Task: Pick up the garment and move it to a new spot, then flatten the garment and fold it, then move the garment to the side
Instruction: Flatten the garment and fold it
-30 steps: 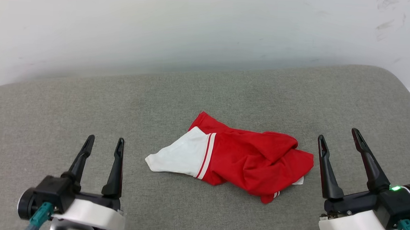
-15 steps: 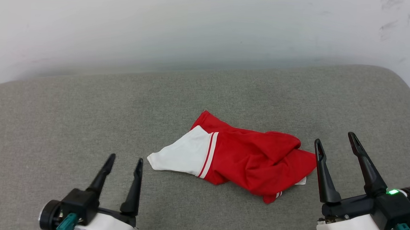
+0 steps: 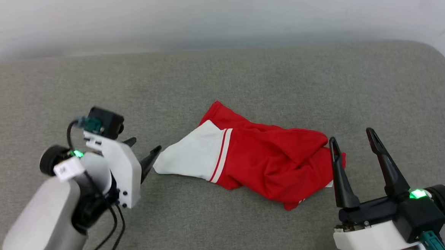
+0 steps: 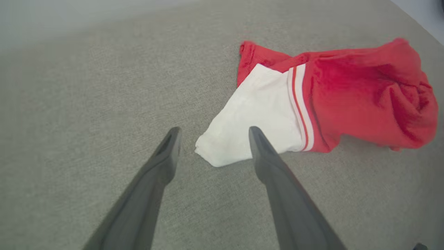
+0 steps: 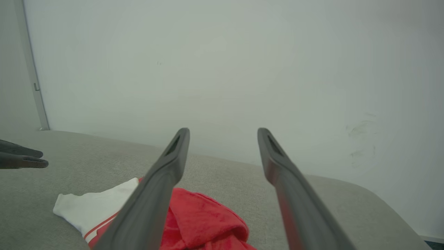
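We see the garment (image 3: pixel 266 165) crumpled on the grey padded surface (image 3: pixel 225 75), with its white sleeve toward our left. Our left hand (image 4: pixel 214 131) is open near the sleeve's tip. Our right hand (image 3: pixel 351 136) is open just beside the red end.

Left hand (image 3: pixel 145 145) tilted sideways, jaws apart, right hand (image 3: pixel 351 134) pointing forward, jaws wide apart

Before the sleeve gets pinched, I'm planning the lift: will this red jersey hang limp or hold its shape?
Probably limp: the jersey lies in soft crumpled folds. Lifted by its white sleeve, the rest would likely trail. The textured grey cushion may drag it.
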Available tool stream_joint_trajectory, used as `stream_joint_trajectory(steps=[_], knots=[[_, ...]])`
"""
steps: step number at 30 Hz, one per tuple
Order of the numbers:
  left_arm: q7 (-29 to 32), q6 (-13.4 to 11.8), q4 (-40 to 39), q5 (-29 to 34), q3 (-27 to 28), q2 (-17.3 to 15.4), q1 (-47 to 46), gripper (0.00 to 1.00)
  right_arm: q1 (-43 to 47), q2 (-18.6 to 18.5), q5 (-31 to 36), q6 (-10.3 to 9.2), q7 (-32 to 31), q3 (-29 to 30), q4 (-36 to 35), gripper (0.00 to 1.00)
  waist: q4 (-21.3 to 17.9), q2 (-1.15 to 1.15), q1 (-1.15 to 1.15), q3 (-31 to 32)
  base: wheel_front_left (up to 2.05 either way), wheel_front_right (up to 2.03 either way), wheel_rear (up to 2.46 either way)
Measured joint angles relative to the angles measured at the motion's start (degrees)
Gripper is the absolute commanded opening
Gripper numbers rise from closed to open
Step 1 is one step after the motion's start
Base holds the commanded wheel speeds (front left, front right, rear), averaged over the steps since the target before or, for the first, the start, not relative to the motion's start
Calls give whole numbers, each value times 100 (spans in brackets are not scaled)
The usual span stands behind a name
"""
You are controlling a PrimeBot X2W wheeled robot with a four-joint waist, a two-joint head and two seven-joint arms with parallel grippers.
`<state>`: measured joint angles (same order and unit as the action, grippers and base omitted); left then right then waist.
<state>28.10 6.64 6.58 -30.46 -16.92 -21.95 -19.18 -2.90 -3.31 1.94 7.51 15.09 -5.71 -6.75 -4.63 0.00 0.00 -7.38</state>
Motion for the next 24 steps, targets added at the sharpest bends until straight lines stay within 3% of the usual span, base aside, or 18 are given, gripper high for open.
stream_joint_trajectory(steps=[11,23,24], knots=[[2120,68,637,-711,-528,-425,-1116,100,-263,22,-35,0,0,-77,25,100,-337,0,0,-550,0,0,0],[2288,70,1257,-414,-981,-597,-1463,100,-403,31,-147,0,0,-99,34,100,-543,0,0,-897,0,0,0],[2282,70,1281,-436,-993,-592,-1462,31,-403,31,-155,0,0,-98,34,100,-547,0,0,-912,0,0,0]])
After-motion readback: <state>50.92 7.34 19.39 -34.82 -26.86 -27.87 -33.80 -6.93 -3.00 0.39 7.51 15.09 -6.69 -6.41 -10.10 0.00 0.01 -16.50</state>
